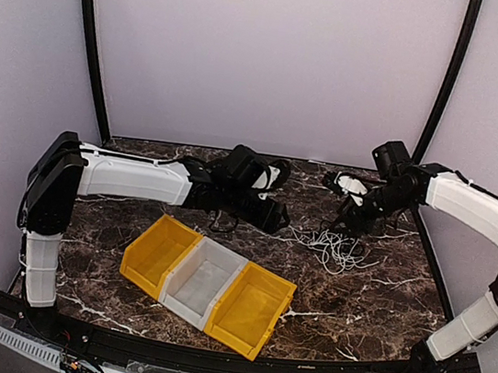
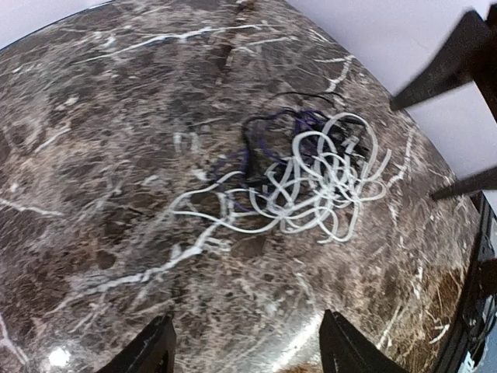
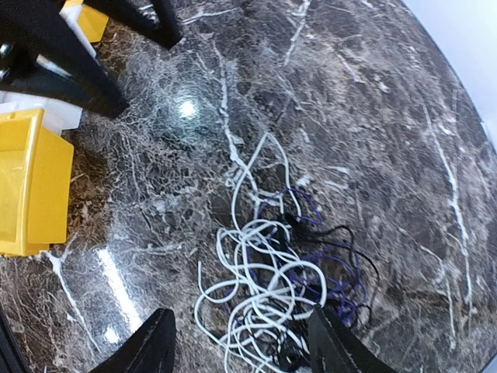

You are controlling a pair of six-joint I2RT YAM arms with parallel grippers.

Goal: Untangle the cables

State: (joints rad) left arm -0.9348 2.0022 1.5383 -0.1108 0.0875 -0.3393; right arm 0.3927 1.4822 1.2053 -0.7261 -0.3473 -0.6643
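Evidently the approach step: the tangle of white, purple and black cables (image 1: 338,248) lies on the counter (image 1: 380,307), right of the bins (image 1: 204,273). Both the left fingers (image 2: 151,350) and right fingers (image 3: 151,346) hover spread, empty; next, pinch one loose white strand.

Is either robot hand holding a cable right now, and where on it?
Nothing is held. The left gripper and the right gripper are both open and empty; the tangled cables lie loose on the table.

White cable (image 1: 340,251), purple cable (image 3: 342,272), marbled brown table (image 1: 382,298)
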